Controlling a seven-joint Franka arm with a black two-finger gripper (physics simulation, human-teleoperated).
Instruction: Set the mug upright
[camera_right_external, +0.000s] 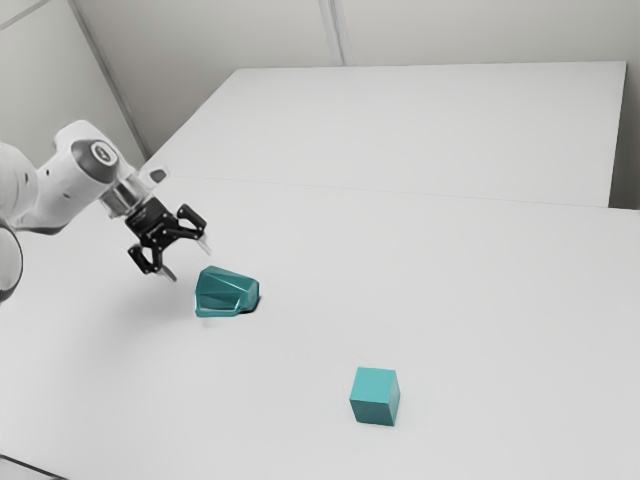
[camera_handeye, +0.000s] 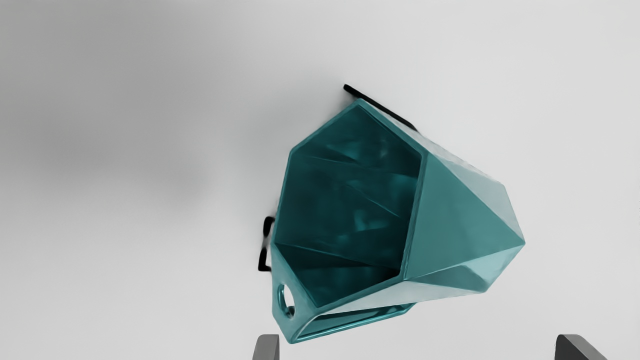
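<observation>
Find the mug (camera_right_external: 226, 292) lying on its side on the desk (camera_right_external: 450, 270), at about four o'clock from the jaws in the exterior view, near but not touching; on that same clock, read its mouth as facing roughly nine, its narrower base (camera_right_external: 252, 291) roughly three, its handle (camera_handeye: 290, 325) toward six; note jaws spread wide apart, with nothing gripped. Expect a stiff, hollow shell, probably fairly light, with no give under a squeeze; treat as possibly brittle, above all along the thin rim (camera_handeye: 414, 215); allow for smooth, glossy facets, likely slippery, and for a taper apt to slide out of a hard, uneven pinch. Best take hold of the mouth-end wall, with one finger inside the mouth and one outside, flat against a facet (camera_handeye: 450, 215) rather than across an edge; press firmly but gently, then lift, turn the mouth up toward the ceiling and lower the base flat. Avoid hanging the whole weight from the handle, off-centre and likely to let the body swing; keep that loop clear of the desk during the turn; leave alone the teal cube (camera_right_external: 375, 396), well apart at about four o'clock from the mug.
</observation>
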